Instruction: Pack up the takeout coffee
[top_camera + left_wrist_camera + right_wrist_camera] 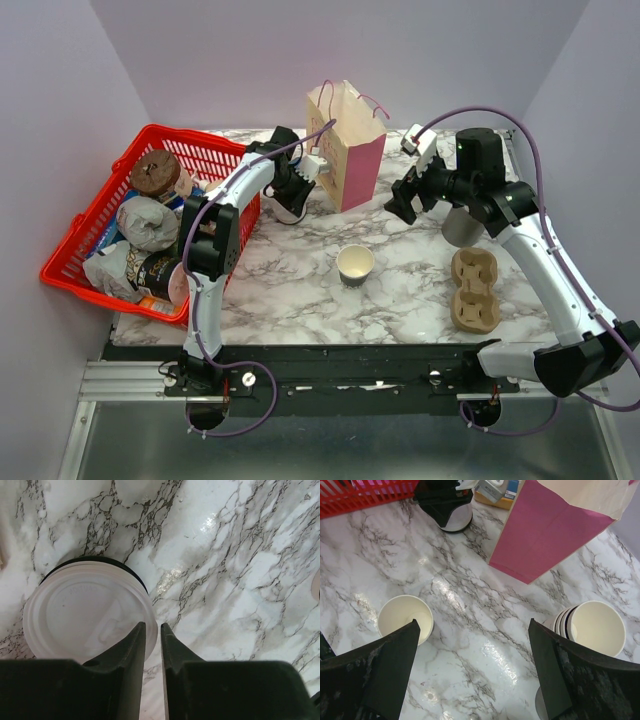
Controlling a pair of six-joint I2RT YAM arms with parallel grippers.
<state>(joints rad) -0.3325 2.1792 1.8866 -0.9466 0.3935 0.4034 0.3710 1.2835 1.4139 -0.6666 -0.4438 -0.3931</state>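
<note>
The takeout coffee cup (pixel 355 265), cream with a dark lower band, stands open and lidless mid-table; it also shows at the left of the right wrist view (pixel 405 617). My left gripper (pixel 290 195) hangs low over a round white lid (pixel 90 612) that sits on a dark-rimmed stack beside the basket. Its jaws (pixel 153 625) stand a narrow slit apart with the lid's right rim in the gap. My right gripper (pixel 408 200) (pixel 472 622) hovers wide open over bare marble, between the cup and a stack of cups, holding nothing.
A pink and cream paper bag (pixel 347 145) stands upright at the back. A red basket (pixel 85 225) of packaged goods fills the left. A brown pulp cup carrier (pixel 474 290) lies front right. The stack of cups (pixel 592 627) stands under the right arm.
</note>
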